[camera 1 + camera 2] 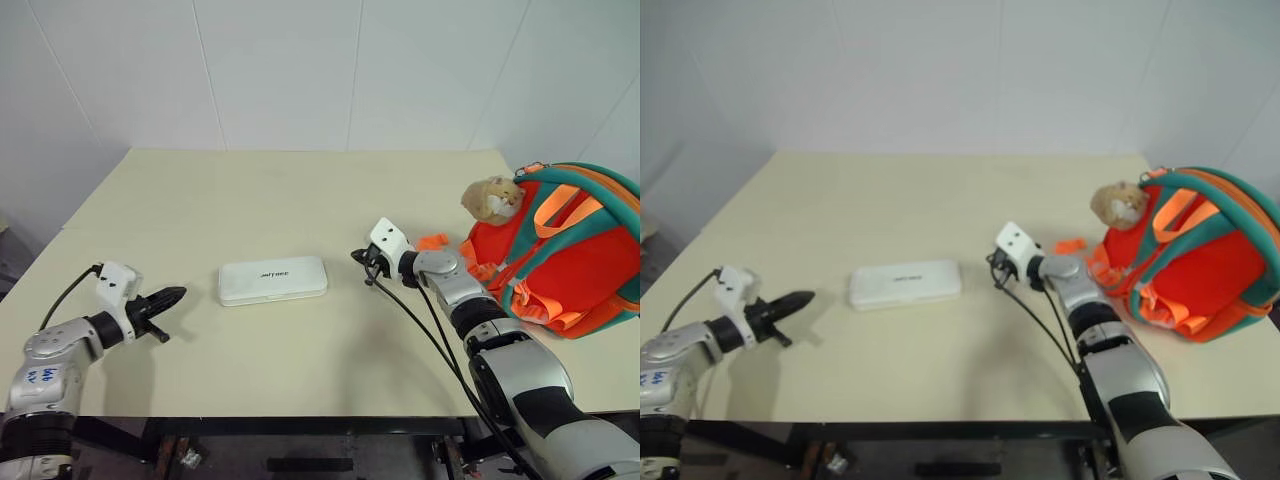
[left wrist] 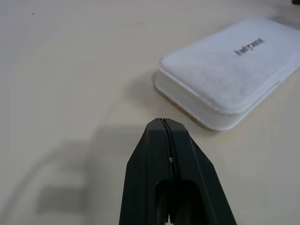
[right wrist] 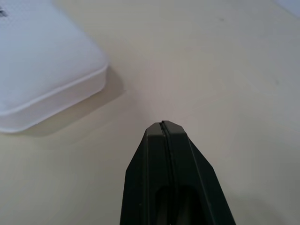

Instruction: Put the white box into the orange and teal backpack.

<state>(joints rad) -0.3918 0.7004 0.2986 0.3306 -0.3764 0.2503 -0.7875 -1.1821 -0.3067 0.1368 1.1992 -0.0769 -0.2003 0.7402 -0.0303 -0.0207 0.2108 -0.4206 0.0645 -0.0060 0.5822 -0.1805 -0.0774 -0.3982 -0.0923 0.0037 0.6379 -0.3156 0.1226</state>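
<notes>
The white box (image 1: pixel 273 280) lies flat on the cream table (image 1: pixel 300 190), small dark lettering on its lid. Left of it, a short gap away, my left gripper (image 1: pixel 178 294) hovers shut and empty, pointing at the box's end (image 2: pixel 225 70). On the box's other side my right gripper (image 1: pixel 358 257) is also shut with nothing in it, its tip a little off the box's corner (image 3: pixel 47 79). The orange and teal backpack (image 1: pixel 565 255) stands at the table's right edge with a tan plush toy (image 1: pixel 492 198) at its top.
Orange webbing (image 1: pixel 433 241) from the backpack trails on the table behind my right wrist. A white wall (image 1: pixel 320 70) rises past the far edge. Black cables hang under my right forearm (image 1: pixel 440 345).
</notes>
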